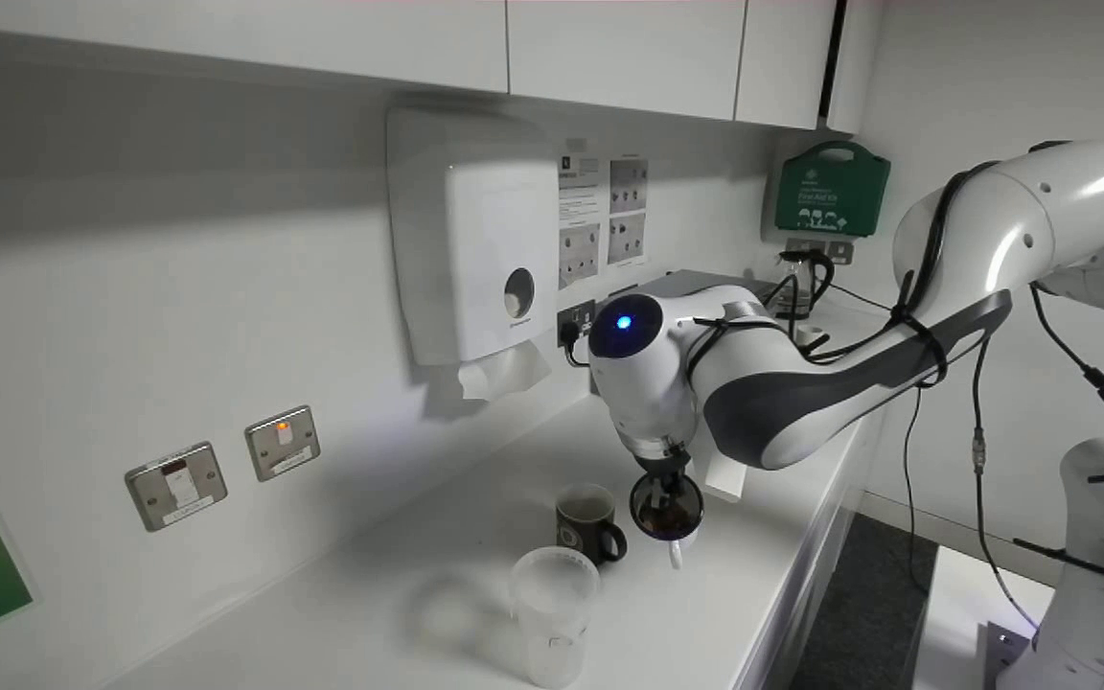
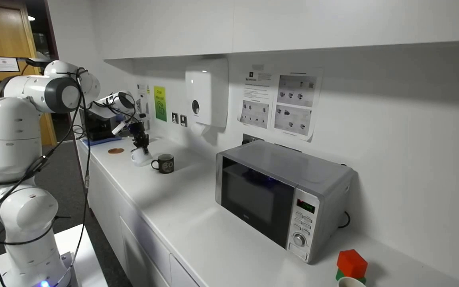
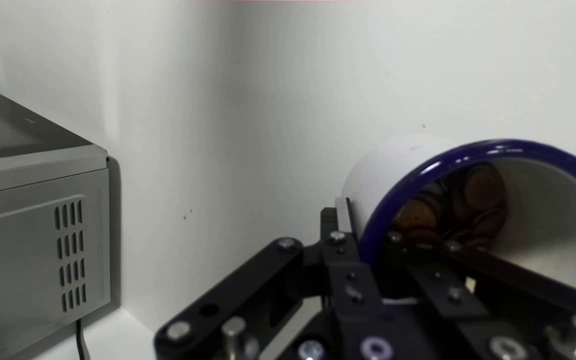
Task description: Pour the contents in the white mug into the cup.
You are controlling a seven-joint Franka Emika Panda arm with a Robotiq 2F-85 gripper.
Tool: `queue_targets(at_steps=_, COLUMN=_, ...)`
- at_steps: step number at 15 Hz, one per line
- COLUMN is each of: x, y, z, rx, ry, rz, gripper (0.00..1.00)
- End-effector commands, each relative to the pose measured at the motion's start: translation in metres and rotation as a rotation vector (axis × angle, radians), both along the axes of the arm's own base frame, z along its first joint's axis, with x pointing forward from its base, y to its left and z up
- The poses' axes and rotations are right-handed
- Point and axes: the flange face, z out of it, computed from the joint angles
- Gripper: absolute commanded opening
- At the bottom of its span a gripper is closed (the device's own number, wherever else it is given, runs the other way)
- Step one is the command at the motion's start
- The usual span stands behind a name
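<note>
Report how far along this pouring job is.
Done: the gripper holds the white mug by its wall. In hand: the mug looks tilted, with coin-like discs inside. Left, it seems: bringing it over the cup, which stands apart in an exterior view, and tipping them in.

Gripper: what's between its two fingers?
The wall of the white mug, at its dark blue rim: in the wrist view, one finger sits outside, the other inside.

The arm (image 1: 1041, 216) reaches out bent, its forearm (image 1: 849, 395) sloping down to the wrist (image 1: 643, 383). Below the wrist, the gripper (image 3: 368, 232) points downward at a slant, jaws pinched close together.
</note>
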Motion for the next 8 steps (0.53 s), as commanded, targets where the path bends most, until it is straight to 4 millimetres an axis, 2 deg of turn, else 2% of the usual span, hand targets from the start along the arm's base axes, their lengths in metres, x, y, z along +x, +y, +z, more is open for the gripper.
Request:
queue_targets(at_steps=1, x=0.0004, y=0.0009, z=0.0007, rx=-0.001, ry=0.001, rz=-0.001, gripper=0.06)
queue_targets(at_steps=6, x=0.0004, y=0.0009, z=0.0007, rx=-0.001, ry=0.001, rz=-0.001, gripper=0.06)
queue_targets(at_steps=7, x=0.0004, y=0.0041, z=0.0009, rx=-0.009, ry=-0.002, rz=-0.006, gripper=0.01)
queue_targets(at_steps=8, x=0.0002, y=0.0077, z=0.0004, rx=-0.017, ry=-0.003, rz=-0.009, gripper=0.01)
